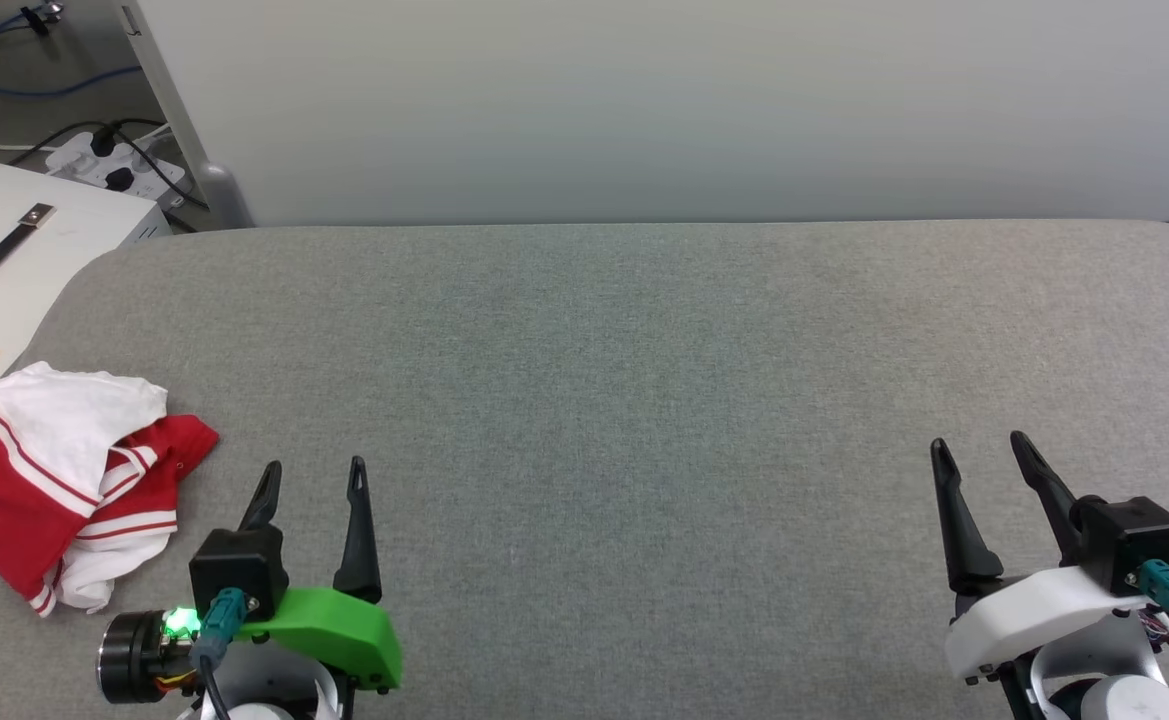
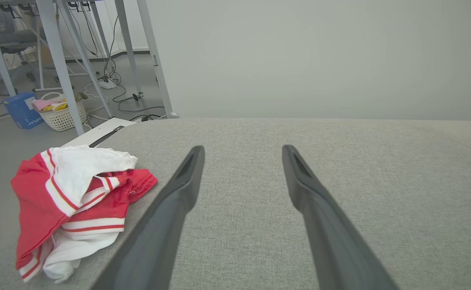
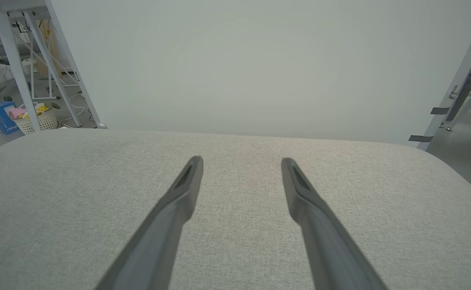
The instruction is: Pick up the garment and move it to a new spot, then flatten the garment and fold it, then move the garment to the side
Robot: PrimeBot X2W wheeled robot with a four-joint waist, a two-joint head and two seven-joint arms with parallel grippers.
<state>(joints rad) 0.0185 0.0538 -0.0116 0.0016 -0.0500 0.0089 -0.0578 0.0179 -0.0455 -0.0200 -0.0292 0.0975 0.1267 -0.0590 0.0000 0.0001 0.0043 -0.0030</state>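
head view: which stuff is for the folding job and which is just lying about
For the job: red and white shirt, left gripper, right gripper, grey table.
Lying about: white case, power strip.

Garment [image 1: 44, 480]: one. Grippers: two, left gripper [image 1: 315, 463] and right gripper [image 1: 977, 440]. Table [image 1: 644, 380]: one. White case [image 1: 34, 250]: one. Basket [image 2: 63, 116]: one.
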